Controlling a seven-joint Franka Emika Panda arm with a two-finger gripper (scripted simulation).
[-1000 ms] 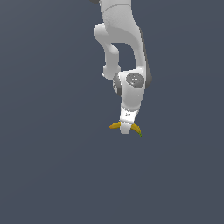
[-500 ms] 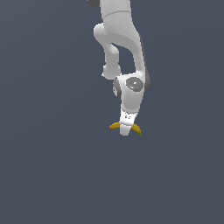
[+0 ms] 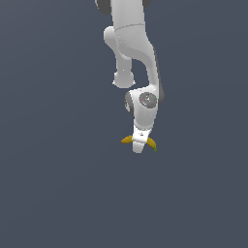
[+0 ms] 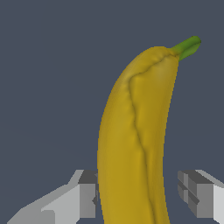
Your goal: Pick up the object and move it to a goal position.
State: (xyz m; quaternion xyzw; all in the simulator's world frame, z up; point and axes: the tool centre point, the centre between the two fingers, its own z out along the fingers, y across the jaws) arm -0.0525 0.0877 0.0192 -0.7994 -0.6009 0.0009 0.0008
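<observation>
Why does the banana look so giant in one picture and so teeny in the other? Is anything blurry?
In the wrist view the camera sits close, so the banana fills the frame; in the exterior view it peeks out small behind the gripper. Both renders are sharp, evenly lit, without glare.

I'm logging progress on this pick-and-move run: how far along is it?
Done: the end effector has reached the curved yellow banana with a green tip and straddles its middle. In hand: the grasp; one finger touches the peel, while the other shows a gap, so it is not clamped. Left: closing, lifting and carrying it; no goal marker is visible.
</observation>
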